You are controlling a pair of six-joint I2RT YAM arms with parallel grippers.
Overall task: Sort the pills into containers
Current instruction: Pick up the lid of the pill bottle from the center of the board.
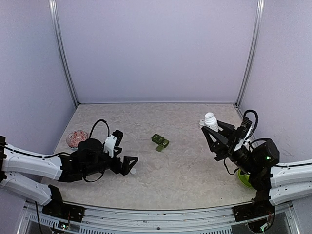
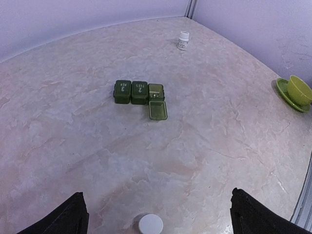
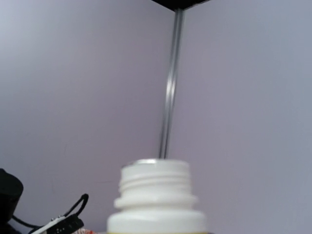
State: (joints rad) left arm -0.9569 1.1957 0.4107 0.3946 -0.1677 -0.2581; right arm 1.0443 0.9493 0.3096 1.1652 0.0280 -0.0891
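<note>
My right gripper is raised at the right and shut on an uncapped white pill bottle. Its threaded neck fills the bottom of the right wrist view, where my fingers are hidden. My left gripper is open and empty, low over the table at the left. The white cap lies on the table below its fingers. A green pill organizer sits mid-table with one lid open. A small white bottle stands far back.
A pink dish sits at the far left by the left arm. A green bowl on a green saucer sits at the right, partly under my right arm. Walls enclose the back and both sides.
</note>
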